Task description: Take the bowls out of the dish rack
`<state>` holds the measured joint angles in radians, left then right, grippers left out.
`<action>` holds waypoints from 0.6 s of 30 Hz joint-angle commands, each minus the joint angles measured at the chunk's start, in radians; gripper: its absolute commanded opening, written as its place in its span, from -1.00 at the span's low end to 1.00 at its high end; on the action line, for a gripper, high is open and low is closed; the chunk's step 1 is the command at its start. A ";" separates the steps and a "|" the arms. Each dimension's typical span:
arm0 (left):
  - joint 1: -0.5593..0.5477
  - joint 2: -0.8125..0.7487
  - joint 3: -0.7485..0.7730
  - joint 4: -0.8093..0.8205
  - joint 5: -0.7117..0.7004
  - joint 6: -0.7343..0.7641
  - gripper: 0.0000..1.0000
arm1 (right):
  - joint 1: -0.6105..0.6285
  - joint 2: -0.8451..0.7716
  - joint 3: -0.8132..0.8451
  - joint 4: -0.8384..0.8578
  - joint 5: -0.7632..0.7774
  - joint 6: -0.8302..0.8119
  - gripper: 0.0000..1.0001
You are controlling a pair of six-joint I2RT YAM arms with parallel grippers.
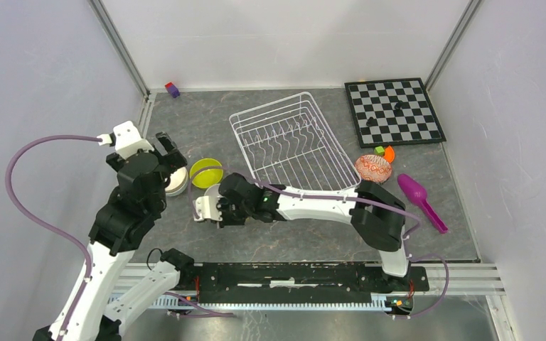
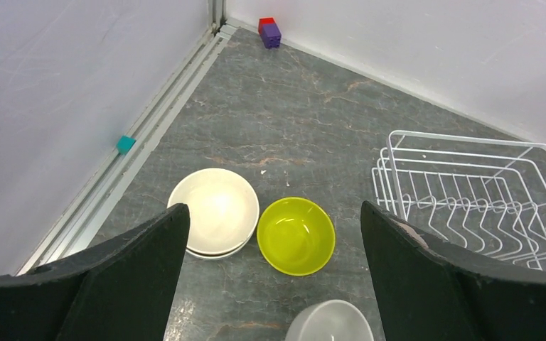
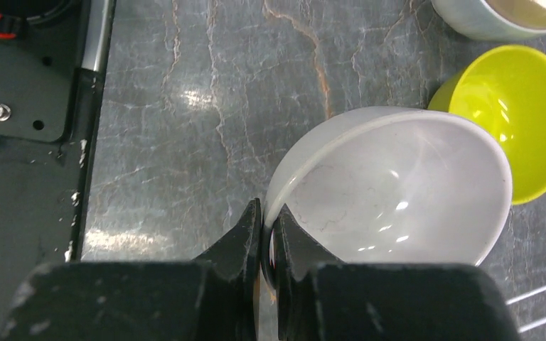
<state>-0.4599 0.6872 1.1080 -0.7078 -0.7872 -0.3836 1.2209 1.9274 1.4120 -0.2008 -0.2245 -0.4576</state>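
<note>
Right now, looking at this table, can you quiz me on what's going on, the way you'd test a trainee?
1. True or false: a bowl stands in the dish rack.
2. What is the right gripper pinching? A a mug; B the white bowl; C a plate.
3. Which bowl lies nearest the chessboard?
Key: 1 false; 2 B; 3 the red-speckled bowl.

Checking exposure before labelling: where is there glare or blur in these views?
Left wrist: the pale bowl is washed out at its centre. Right wrist: bright glare patches on the table, small glints inside the white bowl held by the right pincer. Top external: evenly lit, sharp.
</note>
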 commanded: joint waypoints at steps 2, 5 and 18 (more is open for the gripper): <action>0.004 0.017 0.015 0.057 0.041 0.063 0.92 | 0.019 0.063 0.115 0.001 0.001 -0.045 -1.00; 0.004 0.026 0.012 0.063 0.058 0.066 0.93 | 0.025 0.098 0.138 -0.039 0.049 -0.068 -1.00; 0.005 0.057 -0.025 0.063 0.130 0.045 0.93 | 0.025 0.121 0.083 -0.093 0.365 -0.119 -0.24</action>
<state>-0.4603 0.6998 1.0985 -0.6777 -0.6949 -0.3717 1.2434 2.0747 1.5082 -0.3241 0.0174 -0.5488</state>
